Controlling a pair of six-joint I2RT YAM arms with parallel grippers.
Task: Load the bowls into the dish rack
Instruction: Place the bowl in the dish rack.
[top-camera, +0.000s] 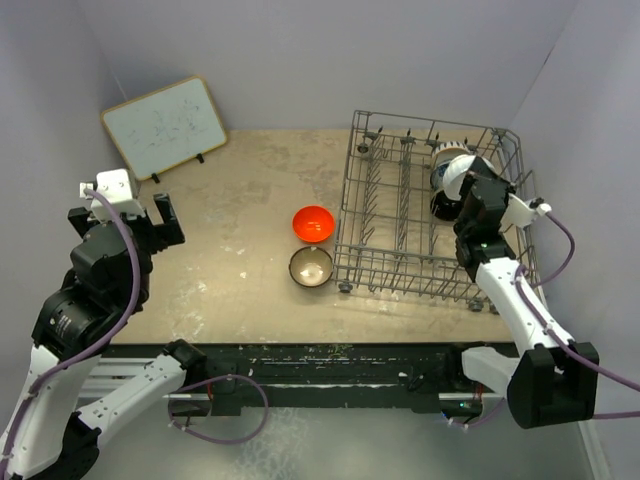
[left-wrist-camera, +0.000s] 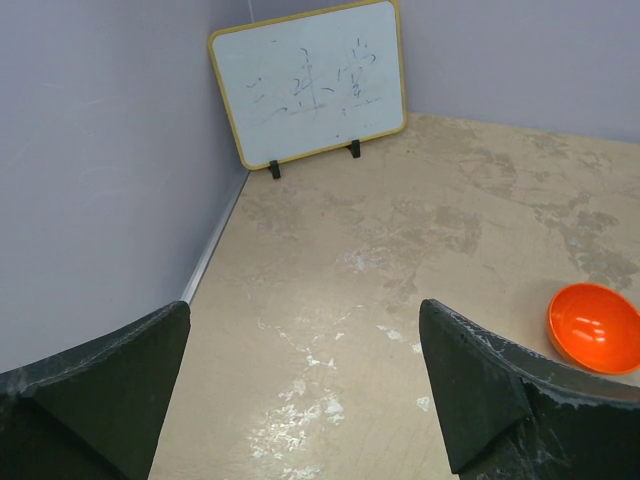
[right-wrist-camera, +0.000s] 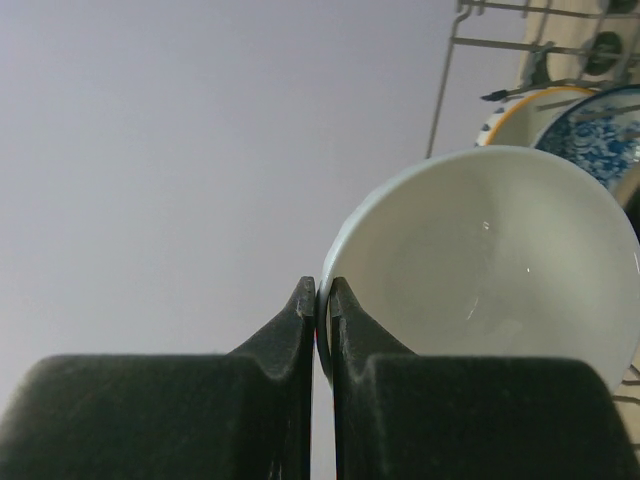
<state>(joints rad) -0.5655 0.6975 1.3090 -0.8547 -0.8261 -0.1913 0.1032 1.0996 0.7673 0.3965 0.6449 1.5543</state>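
Note:
My right gripper (right-wrist-camera: 318, 290) is shut on the rim of a white bowl (right-wrist-camera: 490, 260), held on edge over the right side of the grey wire dish rack (top-camera: 352, 200). From above, the white bowl (top-camera: 455, 172) shows just beyond the right gripper (top-camera: 460, 195), with a black bowl (top-camera: 443, 206) in the rack below it. A blue-patterned bowl (right-wrist-camera: 597, 128) stands behind the white one. On the table left of the rack sit an orange-red bowl (top-camera: 313, 222) and a brown bowl with a cream inside (top-camera: 311, 266). My left gripper (top-camera: 165, 222) hangs open and empty at the far left.
A white board (top-camera: 165, 125) with a yellow frame leans at the back left corner. Purple walls close the table on the left, back and right. In the left wrist view, the left gripper (left-wrist-camera: 305, 310) has bare table under it and the orange-red bowl (left-wrist-camera: 594, 327) at right.

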